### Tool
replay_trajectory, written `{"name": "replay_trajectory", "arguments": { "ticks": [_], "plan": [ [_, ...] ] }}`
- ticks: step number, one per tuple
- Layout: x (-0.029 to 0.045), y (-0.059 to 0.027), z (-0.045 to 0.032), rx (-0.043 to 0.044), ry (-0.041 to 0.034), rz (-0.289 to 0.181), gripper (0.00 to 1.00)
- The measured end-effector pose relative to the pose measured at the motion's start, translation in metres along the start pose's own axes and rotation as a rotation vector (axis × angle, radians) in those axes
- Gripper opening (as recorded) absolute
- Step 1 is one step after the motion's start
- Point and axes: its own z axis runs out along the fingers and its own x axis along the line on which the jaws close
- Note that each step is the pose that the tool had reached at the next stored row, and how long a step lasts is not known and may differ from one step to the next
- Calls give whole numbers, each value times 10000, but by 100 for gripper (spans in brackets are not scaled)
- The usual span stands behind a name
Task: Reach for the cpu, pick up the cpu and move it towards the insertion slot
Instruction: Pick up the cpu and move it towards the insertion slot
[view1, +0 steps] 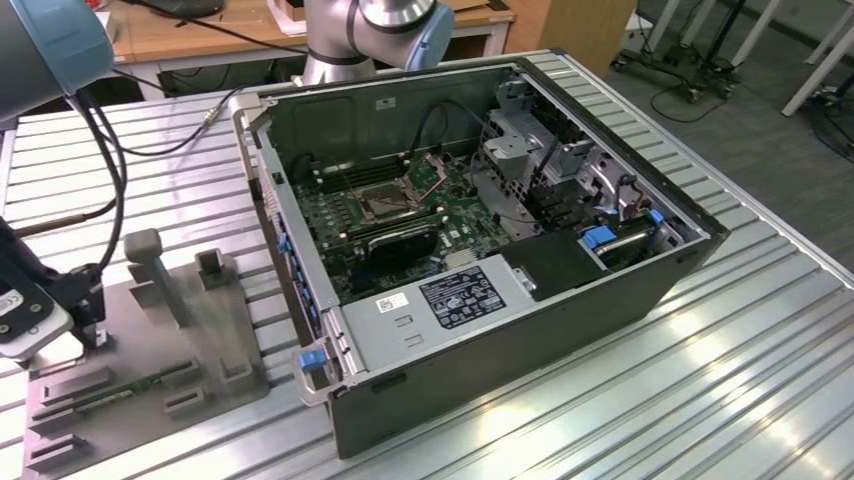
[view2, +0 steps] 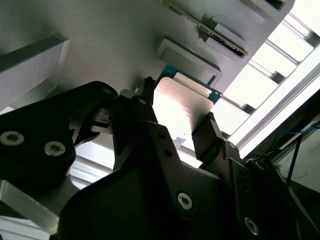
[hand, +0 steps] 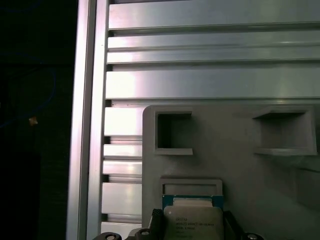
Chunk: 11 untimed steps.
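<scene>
In the exterior view the gripper (view1: 91, 342) is low over the grey fixture plate (view1: 160, 400), well apart from the insertion slot (view1: 384, 203). In the second wrist view its fingers (view2: 214, 134) pinch the cpu (view2: 180, 107) by opposite edges. In the first wrist view the cpu lies in its nest (hand: 191, 183): the grasp is in hand; lifting likely calls for a level pull.

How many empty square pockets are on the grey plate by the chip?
2 in the first wrist view: one empty pocket and a second empty pocket, side by side in the grey plate beyond the cpu. Others may be hidden.
</scene>
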Motion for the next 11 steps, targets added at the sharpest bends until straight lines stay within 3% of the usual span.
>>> {"name": "replay_trajectory", "arguments": {
  "ticks": [11],
  "plan": [
    [0,3,-62,0,1,0,54]
  ]
}}
